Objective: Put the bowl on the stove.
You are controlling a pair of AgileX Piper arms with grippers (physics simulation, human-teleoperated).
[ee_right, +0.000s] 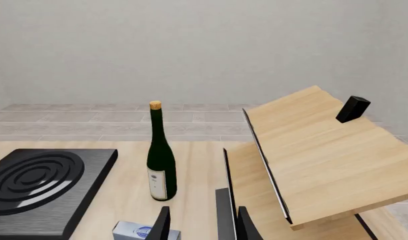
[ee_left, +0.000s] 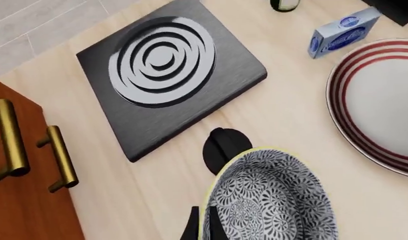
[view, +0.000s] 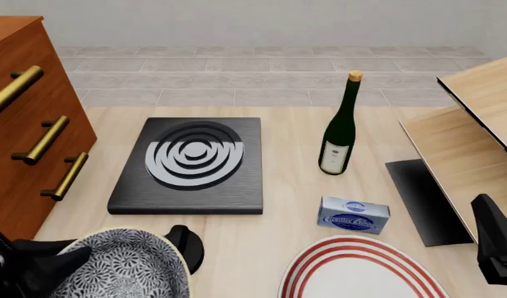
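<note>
We see a pale wooden table (view: 278,205) with the stove (view: 191,164), a flat black square slab with grey-white burner rings, lying on it; we place everything else from this stove.

The bowl (view: 125,267), deep and covered in a black-and-white floral pattern with a pale yellowish rim, sits nearer to us than the stove, just off its near left corner and apart from it. The left gripper (ee_left: 202,227) holds the bowl by its rim, one dark finger inside and one outside. A small black knob-like lump (view: 186,245) lies between the bowl and the stove's near edge.

To the stove's right stands an upright dark green wine bottle (view: 340,127). Nearer to us and right of the stove lies a small blue box (view: 353,215), and nearer still a white plate with red rings (view: 361,273). A brown drawer cabinet with brass handles (view: 25,133) stands left of the stove. Tilted wooden boards (view: 465,133) lie far to its right.

The right gripper (ee_right: 202,225) hangs well to the right of the stove, its dark fingers parted and holding nothing.
</note>
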